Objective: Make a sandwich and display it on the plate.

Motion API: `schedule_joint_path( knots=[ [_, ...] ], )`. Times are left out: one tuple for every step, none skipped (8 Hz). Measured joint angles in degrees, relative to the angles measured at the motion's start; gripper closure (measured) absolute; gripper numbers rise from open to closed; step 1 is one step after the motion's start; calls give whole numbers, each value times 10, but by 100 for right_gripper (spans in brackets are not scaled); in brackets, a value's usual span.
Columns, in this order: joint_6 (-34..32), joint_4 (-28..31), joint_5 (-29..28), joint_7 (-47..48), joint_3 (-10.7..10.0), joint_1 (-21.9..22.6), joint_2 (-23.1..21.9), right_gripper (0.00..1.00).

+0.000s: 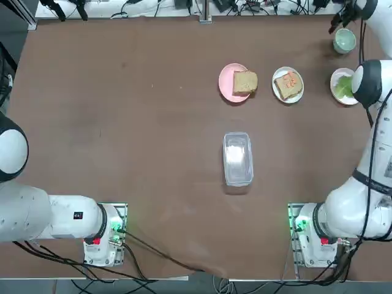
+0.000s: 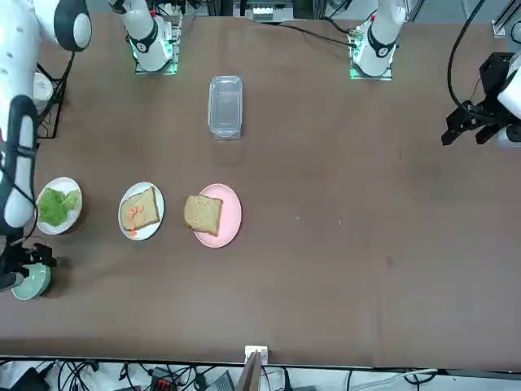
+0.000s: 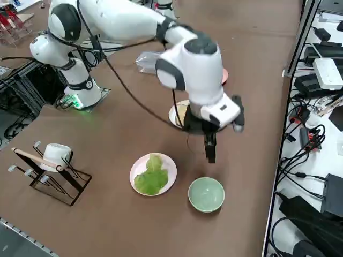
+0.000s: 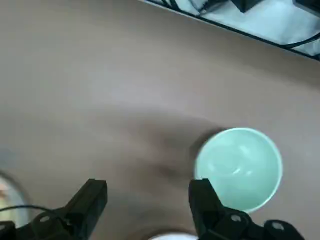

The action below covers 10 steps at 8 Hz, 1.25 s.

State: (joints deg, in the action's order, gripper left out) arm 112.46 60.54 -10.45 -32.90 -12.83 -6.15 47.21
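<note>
No assembled sandwich shows; its parts lie apart. A plain bread slice (image 1: 245, 82) rests on a pink plate (image 1: 226, 82). A second slice with orange sauce (image 1: 288, 85) lies on the white plate (image 1: 285, 71) (image 2: 142, 235). Green lettuce (image 1: 343, 87) (image 3: 153, 175) sits on a third, pinkish-white plate (image 3: 138, 167). My right gripper (image 4: 148, 200) (image 3: 210, 152) hangs open and empty over the table, between the lettuce plate and a pale green bowl (image 4: 239, 167) (image 3: 206, 194).
A clear plastic container (image 1: 237, 158) lies mid-table. A wire rack holding a white cup (image 3: 53, 154) stands beside the table's right edge. The green bowl (image 1: 344, 40) is near the far right corner. Cables and power strips run along the far edge.
</note>
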Motion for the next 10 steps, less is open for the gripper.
schedule_joint_path(
  knots=[
    [-39,0,0,51,1,19,-28,0],
    [-78,2,0,89,1,35,-52,0],
    [-106,13,0,100,1,41,-72,0],
    [-111,42,0,79,-1,39,-91,0],
    [-99,86,1,38,-4,32,-112,0],
    [-69,142,1,-9,-6,22,-136,0],
    [-32,201,2,-56,-7,12,-160,0],
    [7,260,2,-98,-8,3,-183,0],
    [45,314,4,-136,-9,-5,-202,0],
    [82,360,5,-178,-12,-15,-217,0]
  ],
)
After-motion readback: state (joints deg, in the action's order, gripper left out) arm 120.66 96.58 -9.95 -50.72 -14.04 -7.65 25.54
